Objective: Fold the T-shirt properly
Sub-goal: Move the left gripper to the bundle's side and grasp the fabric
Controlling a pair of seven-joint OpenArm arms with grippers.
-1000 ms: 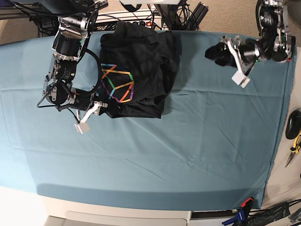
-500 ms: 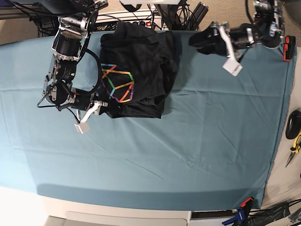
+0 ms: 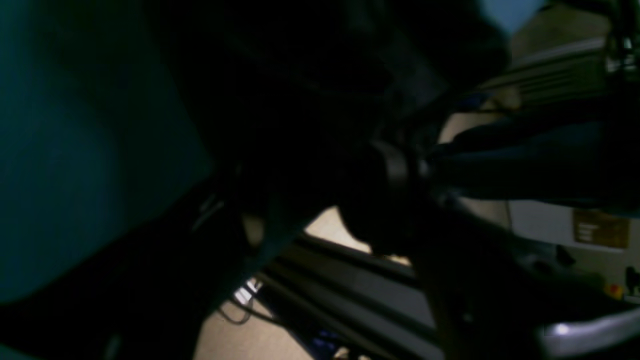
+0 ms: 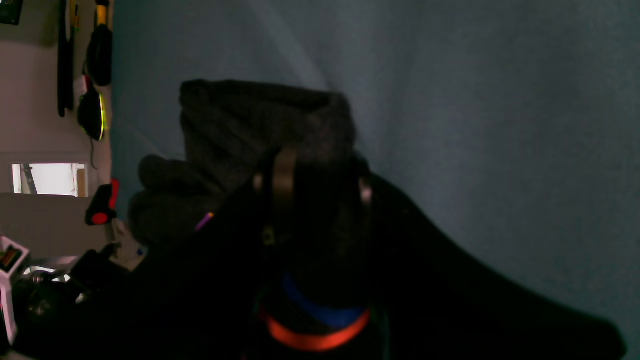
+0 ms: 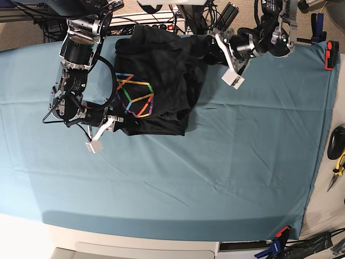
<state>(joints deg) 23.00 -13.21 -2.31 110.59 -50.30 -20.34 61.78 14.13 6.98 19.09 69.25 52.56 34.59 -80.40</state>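
The black T-shirt [image 5: 161, 70] lies bunched on the teal cloth at the back centre, its rainbow line print [image 5: 135, 94] facing up. My right gripper [image 5: 117, 123] is at the shirt's front-left corner, shut on the fabric. In the right wrist view dark T-shirt cloth [image 4: 240, 125] bulges out past the right gripper [image 4: 317, 185]. My left gripper [image 5: 209, 47] stands open at the shirt's back-right edge, its dark fingers hard to separate from the cloth. The left wrist view is dim, with a mass of black T-shirt [image 3: 300, 75] close in front.
The teal cloth [image 5: 215, 162] covers most of the table. Cables and a power strip [image 5: 156, 21] run behind the back edge. Hand tools [image 5: 337, 156] lie off the right edge, below a red clamp [image 5: 329, 54]. Another clamp [image 5: 277, 243] sits at the front-right corner.
The left arm has swept leftward from the back-right part of the table to the shirt's back-right edge. The right arm and the shirt's front-left corner have stayed put.
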